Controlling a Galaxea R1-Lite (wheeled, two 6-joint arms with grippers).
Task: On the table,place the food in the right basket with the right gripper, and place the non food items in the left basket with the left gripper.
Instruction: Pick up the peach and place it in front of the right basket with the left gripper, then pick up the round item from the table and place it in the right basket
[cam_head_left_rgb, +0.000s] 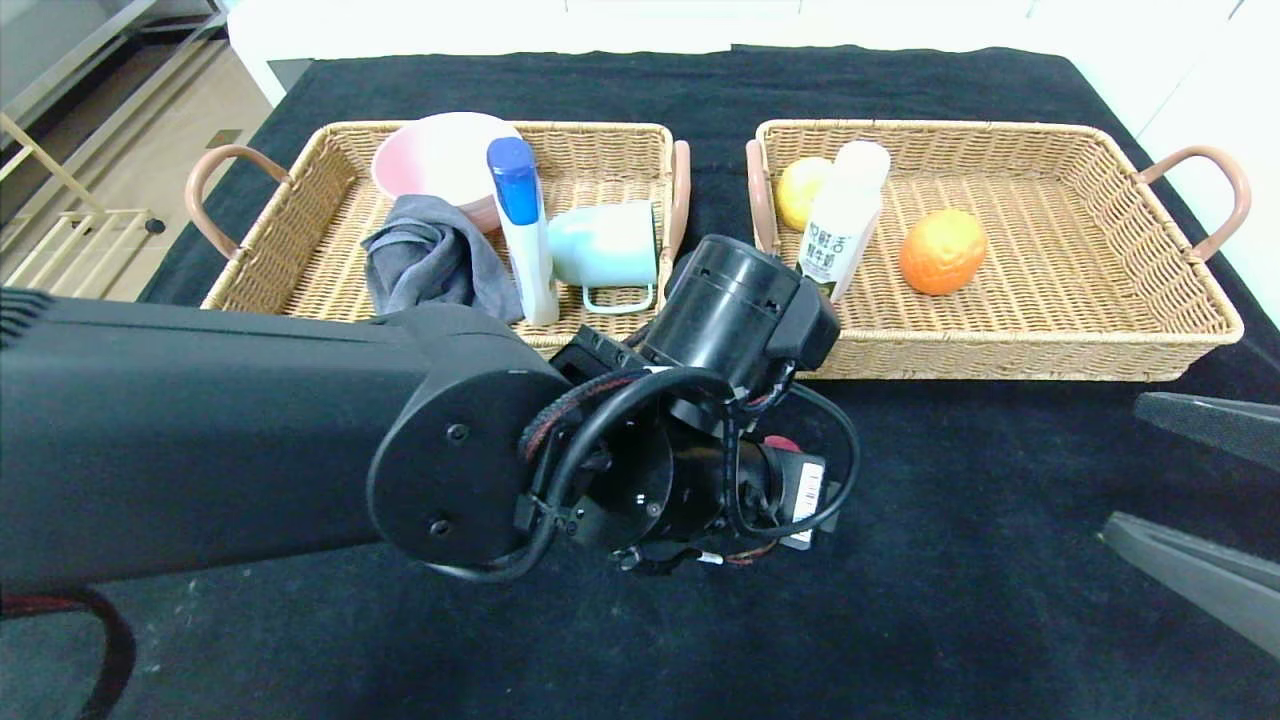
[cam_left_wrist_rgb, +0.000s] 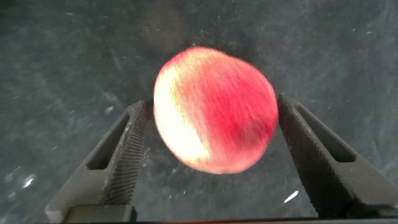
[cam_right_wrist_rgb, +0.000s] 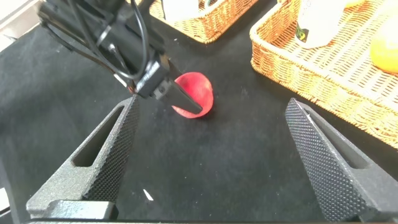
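Observation:
A pink-red peach (cam_left_wrist_rgb: 214, 118) lies on the black table (cam_head_left_rgb: 950, 600) in front of the gap between the two baskets. My left gripper (cam_left_wrist_rgb: 211, 102) stands over it, open, one finger on each side with small gaps. In the head view the left wrist hides all but a red sliver of the peach (cam_head_left_rgb: 781, 443). My right gripper (cam_head_left_rgb: 1122, 465) hovers open and empty at the right edge, short of the peach (cam_right_wrist_rgb: 198, 92). The right basket (cam_head_left_rgb: 1000, 355) holds a yellow fruit (cam_head_left_rgb: 803, 190), a white bottle (cam_head_left_rgb: 845, 222) and an orange (cam_head_left_rgb: 942, 250).
The left basket (cam_head_left_rgb: 600, 128) holds a pink bowl (cam_head_left_rgb: 440, 160), a grey cloth (cam_head_left_rgb: 430, 260), a blue-capped white bottle (cam_head_left_rgb: 525, 230) and a mint cup (cam_head_left_rgb: 605, 245) on its side. My left arm (cam_head_left_rgb: 200, 440) spans the near left of the table.

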